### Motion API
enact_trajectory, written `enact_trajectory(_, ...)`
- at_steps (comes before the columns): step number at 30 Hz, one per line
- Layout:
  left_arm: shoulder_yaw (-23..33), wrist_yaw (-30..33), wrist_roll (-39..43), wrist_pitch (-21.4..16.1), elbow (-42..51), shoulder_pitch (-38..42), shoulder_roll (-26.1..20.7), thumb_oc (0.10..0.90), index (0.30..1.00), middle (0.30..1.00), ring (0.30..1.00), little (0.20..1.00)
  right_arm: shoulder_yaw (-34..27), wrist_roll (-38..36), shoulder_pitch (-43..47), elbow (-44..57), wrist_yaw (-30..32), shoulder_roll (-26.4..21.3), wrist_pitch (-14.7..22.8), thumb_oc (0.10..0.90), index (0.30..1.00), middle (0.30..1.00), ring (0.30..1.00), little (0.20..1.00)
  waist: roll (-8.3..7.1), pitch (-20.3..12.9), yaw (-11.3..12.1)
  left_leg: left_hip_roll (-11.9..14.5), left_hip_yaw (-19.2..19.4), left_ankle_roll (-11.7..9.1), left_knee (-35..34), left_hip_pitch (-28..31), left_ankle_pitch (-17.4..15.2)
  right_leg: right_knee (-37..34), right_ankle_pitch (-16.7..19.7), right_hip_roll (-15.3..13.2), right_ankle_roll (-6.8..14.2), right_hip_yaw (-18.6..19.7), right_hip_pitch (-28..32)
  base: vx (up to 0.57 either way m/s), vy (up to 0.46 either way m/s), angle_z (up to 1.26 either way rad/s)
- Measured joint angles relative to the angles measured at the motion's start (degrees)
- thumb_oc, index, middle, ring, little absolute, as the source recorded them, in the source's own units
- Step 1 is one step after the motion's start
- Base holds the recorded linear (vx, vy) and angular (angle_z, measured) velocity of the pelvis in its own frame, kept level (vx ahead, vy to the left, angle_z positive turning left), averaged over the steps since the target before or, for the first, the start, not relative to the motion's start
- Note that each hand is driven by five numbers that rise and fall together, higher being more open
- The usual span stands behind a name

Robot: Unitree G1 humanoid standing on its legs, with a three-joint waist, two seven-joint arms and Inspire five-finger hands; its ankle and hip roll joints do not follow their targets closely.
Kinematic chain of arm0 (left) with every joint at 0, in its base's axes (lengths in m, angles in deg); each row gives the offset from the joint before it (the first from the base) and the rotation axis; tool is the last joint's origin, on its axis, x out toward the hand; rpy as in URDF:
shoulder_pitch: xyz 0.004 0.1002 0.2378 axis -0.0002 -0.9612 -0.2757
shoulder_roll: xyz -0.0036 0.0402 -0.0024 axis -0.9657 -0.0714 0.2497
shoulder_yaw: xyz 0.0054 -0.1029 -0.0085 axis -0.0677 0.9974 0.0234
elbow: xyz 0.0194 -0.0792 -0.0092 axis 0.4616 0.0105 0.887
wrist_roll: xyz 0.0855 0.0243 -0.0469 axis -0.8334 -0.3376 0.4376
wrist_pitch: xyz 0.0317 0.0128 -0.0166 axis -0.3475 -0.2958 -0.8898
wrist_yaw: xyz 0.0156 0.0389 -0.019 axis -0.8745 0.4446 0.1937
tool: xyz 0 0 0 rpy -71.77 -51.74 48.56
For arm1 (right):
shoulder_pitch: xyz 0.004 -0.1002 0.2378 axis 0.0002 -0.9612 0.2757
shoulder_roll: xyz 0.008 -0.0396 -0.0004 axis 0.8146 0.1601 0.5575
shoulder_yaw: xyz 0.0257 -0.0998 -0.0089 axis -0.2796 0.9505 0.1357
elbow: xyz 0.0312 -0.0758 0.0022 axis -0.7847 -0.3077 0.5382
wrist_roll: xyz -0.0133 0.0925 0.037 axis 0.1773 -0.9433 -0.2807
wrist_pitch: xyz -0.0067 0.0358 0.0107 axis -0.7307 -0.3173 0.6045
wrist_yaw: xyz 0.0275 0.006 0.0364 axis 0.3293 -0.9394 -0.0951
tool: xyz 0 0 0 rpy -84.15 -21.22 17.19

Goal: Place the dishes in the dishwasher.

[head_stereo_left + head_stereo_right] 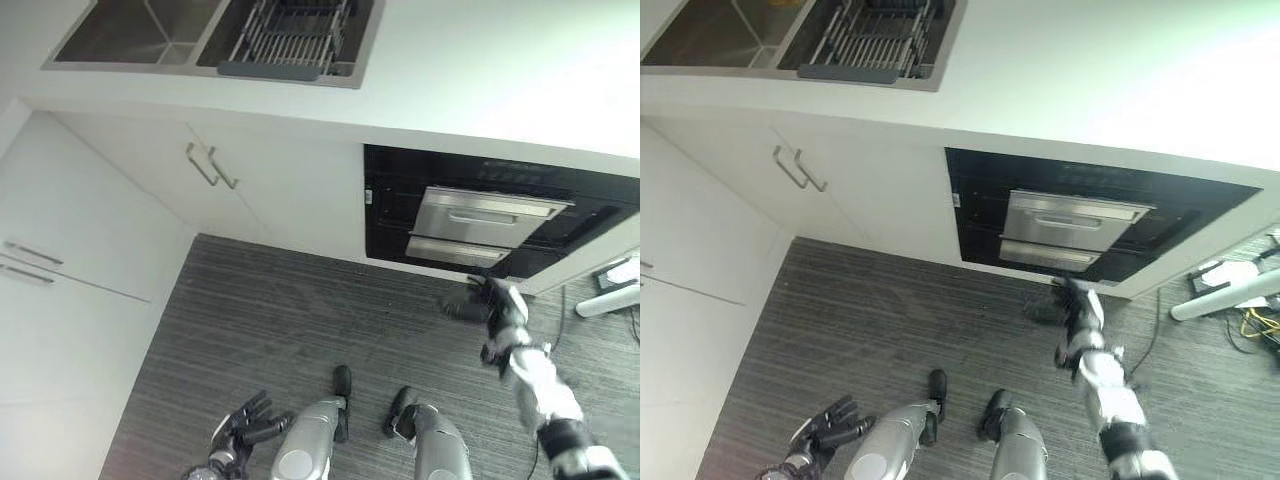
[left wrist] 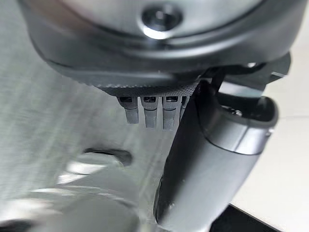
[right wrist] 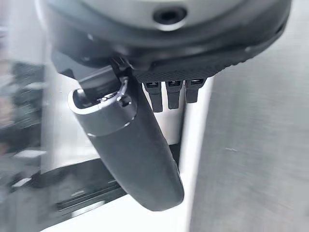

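Black glossy dishwasher (image 1: 490,215) set into the white cabinet front under the white countertop (image 1: 480,70), right of the two-handled cabinet doors (image 1: 210,165). Its front carries two stainless drawer-like panels (image 1: 480,225), stacked one above the other, each a wide horizontal bar; the upper one juts out further than the lower. Long axis of the dishwasher runs sideways along the cabinet run, its face turned to the grey striped floor (image 1: 300,320).

Dish rack (image 1: 290,35) of dark wires sits in the right basin of the steel sink (image 1: 130,30) at the far left of the countertop, well apart from the dishwasher. Can't tell if any dishes are in it.

Right hand (image 1: 500,310) is raised in front of the lower edge of the dishwasher, just below the lower panel, fingers relaxed and straight, holding nothing; can't tell if it touches the front. Left hand (image 1: 245,425) hangs low over the floor, fingers loosely spread, empty.

White object (image 1: 615,290) lies on the floor at far right.
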Motion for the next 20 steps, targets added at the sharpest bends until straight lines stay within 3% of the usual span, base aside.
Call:
enact_trajectory(3,3.39,1.05,-0.03,0.07,-1.09,0.06,-0.08,0.800,0.900,0.900,0.900,0.900,-0.01,0.13,-4.54,-3.22,-2.00,0.92,0.53,0.800,0.900,0.900,0.900,0.900,-1.63,-1.22,-2.17,1.27,1.99,-0.07,0.33,1.53,-0.77,-1.00,0.67,1.56,0.60,2.15,1.20,-0.04,-0.037,-0.44)
enact_trajectory(7,3.68,1.56,0.02,1.95,-3.36,0.96,-0.23,0.800,0.900,0.900,0.900,0.900,0.06,0.84,-6.13,-5.48,-3.23,0.82,3.25,0.800,0.900,0.900,0.900,0.900,-3.28,-6.66,-3.64,2.21,2.75,-0.27,0.46,2.58,-0.79,-2.24,1.15,2.73,1.00,3.06,1.73,-0.07,-0.001,-0.21)
enact_trajectory(8,3.37,0.41,2.59,3.78,-5.45,1.62,0.07,0.800,0.900,0.900,0.900,0.900,0.12,1.39,-4.65,-12.28,-4.29,1.44,6.31,0.800,0.900,0.900,0.900,0.900,-3.34,-9.00,-3.62,2.40,3.23,-0.33,0.25,3.75,-1.01,-2.47,1.21,3.14,0.97,3.69,2.65,-0.08,-0.011,-0.13)
enact_trajectory(9,3.25,0.04,3.99,4.27,-6.75,1.97,0.30,0.800,0.900,0.900,0.900,0.900,0.21,1.89,-2.61,-16.69,-4.71,2.03,6.64,0.800,0.900,0.900,0.900,0.900,-3.35,-10.32,-3.48,2.42,3.41,-0.32,0.05,3.86,-1.08,-2.56,1.21,3.29,0.98,4.05,2.95,-0.04,-0.013,-0.14)
enact_trajectory(12,2.96,-0.66,4.59,5.06,-11.23,2.97,1.94,0.800,0.900,0.900,0.900,0.900,-0.32,0.11,-0.05,-31.87,-6.17,3.99,4.78,0.800,0.900,0.900,0.900,0.900,-2.46,-13.41,-3.24,2.39,3.54,-0.60,-0.55,5.56,-1.30,-3.56,1.03,3.89,0.74,5.00,4.25,-0.01,-0.004,-0.02)
enact_trajectory(15,2.42,-0.89,4.25,6.98,-17.22,3.05,2.41,0.800,0.900,0.900,0.900,0.900,-3.08,-0.65,-3.89,-41.44,-8.09,6.98,2.91,0.800,0.900,0.900,0.900,0.900,-1.69,-14.67,-3.78,2.51,4.12,-0.58,-0.69,6.76,-1.59,-4.01,1.07,3.93,0.81,5.19,5.19,0.03,-0.018,-0.12)
enact_trajectory(16,2.45,-1.26,3.89,8.04,-19.23,3.20,2.36,0.800,0.900,0.900,0.900,0.900,-5.41,-0.95,-5.18,-41.26,-7.97,7.49,2.71,0.800,0.900,0.900,0.900,0.900,-1.62,-15.17,-3.95,2.48,4.33,-0.60,-1.09,7.64,-1.73,-4.17,1.08,3.93,0.83,5.26,5.94,0.03,-0.018,-0.19)
enact_trajectory(20,2.61,-4.15,2.00,8.92,-19.67,2.72,2.27,0.800,0.900,0.900,0.900,0.900,-4.49,3.63,-6.55,-40.37,-8.50,5.51,-0.34,0.800,0.900,0.900,0.900,0.900,-2.10,-17.44,-3.67,2.65,4.07,-0.85,0.95,8.22,-3.36,-4.29,0.99,4.05,0.81,5.39,6.71,0.01,-0.009,-0.03)
